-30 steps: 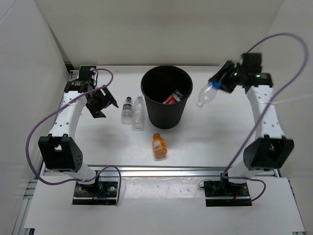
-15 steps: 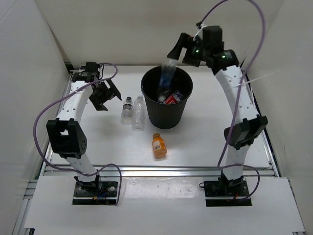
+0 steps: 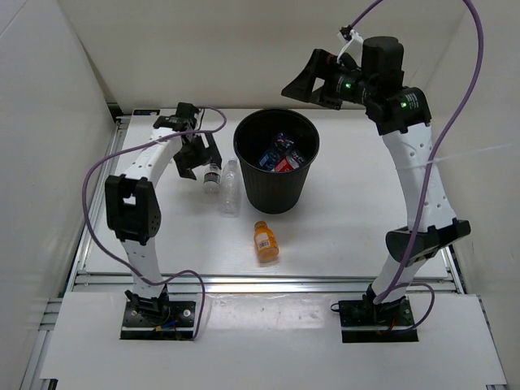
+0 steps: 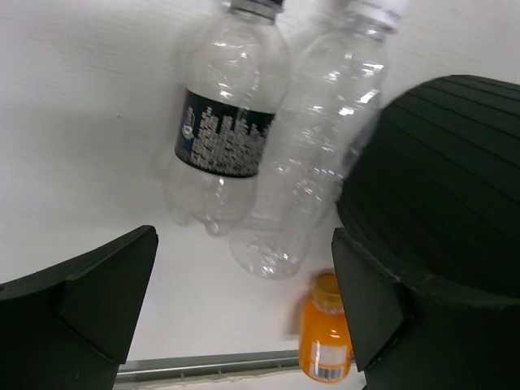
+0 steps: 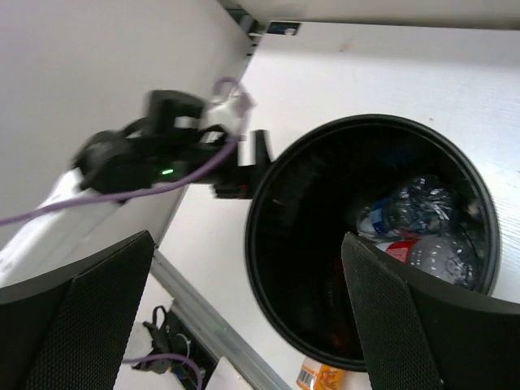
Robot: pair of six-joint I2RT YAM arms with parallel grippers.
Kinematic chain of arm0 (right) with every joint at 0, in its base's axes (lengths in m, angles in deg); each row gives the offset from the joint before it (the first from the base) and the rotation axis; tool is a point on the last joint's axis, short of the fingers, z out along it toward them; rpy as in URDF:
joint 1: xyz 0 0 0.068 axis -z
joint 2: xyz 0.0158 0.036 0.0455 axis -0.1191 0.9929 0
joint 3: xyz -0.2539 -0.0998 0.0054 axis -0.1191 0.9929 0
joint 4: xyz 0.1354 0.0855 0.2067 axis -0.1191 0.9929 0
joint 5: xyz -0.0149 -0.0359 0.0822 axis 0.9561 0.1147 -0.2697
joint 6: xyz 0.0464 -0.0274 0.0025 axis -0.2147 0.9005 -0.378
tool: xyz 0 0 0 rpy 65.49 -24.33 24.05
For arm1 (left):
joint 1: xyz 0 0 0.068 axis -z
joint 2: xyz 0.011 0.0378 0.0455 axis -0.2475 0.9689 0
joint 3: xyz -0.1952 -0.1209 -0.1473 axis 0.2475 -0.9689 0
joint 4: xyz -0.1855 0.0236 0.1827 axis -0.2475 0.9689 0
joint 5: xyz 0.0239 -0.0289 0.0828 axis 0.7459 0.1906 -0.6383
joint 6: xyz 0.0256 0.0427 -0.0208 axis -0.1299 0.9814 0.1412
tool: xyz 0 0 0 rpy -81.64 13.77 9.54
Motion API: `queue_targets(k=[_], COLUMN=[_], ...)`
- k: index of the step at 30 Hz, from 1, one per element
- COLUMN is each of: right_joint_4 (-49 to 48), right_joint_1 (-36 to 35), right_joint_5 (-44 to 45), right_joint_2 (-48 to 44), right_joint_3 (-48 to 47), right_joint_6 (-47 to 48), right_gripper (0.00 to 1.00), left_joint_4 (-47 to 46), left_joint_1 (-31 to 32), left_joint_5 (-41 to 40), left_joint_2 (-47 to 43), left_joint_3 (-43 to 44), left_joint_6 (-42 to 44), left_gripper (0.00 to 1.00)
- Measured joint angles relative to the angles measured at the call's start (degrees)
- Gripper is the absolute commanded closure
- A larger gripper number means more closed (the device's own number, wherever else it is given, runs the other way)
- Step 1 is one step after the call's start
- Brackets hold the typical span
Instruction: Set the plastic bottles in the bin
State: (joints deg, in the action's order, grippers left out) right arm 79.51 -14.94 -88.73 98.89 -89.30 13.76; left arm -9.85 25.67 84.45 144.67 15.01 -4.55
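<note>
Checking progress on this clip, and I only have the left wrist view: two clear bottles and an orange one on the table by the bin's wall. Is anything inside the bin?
Observer: Yes. The top view shows a blue-labelled bottle and a red-labelled bottle lying inside the bin.
Operator: Where is the right end effector?
Observer: The right end effector hangs high over the bin's far side, open and empty.
Operator: Is the bin upright?
Observer: Yes, it stands upright with its mouth up.
</note>
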Motion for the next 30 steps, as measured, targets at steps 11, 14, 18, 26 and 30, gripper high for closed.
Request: queue_targets(k=[11,14,18,26,30], right_joint_4=[0.3,0.3,0.5,0.9,1.3], right_joint_1=[3.3,4.7,5.6,5.5,5.5], right_joint_5=[-6.9,-8.3,-9.8,-11.3,-11.4], right_joint_2=[-0.6,-0.6,-1.5,-2.3,-2.6], right_joint_3=[0.6,0.7,2.7,4.3,5.5], right_joint_6=[-0.6,-0.9,-1.3,-1.3,-1.3], right_gripper=[0.0,0.0,0.0,0.0,0.0], left_joint_4=[-0.2,-0.9,-2.2,-3.6,0.3], left_joint_1=[0.1,0.1,0.1,-1.7,-3.4], left_joint_5=[-2.1,-1.7,0.0,2.8,-0.6], left_joint_2=[11.9,14.7,18.0,16.5,10.8], left_joint_3=[2.9,4.7,6.9,4.0,1.9], left_joint_6=[2.7,2.9,3.0,1.5,-1.0], left_gripper=[0.01,0.11,0.37,0.51,0.48])
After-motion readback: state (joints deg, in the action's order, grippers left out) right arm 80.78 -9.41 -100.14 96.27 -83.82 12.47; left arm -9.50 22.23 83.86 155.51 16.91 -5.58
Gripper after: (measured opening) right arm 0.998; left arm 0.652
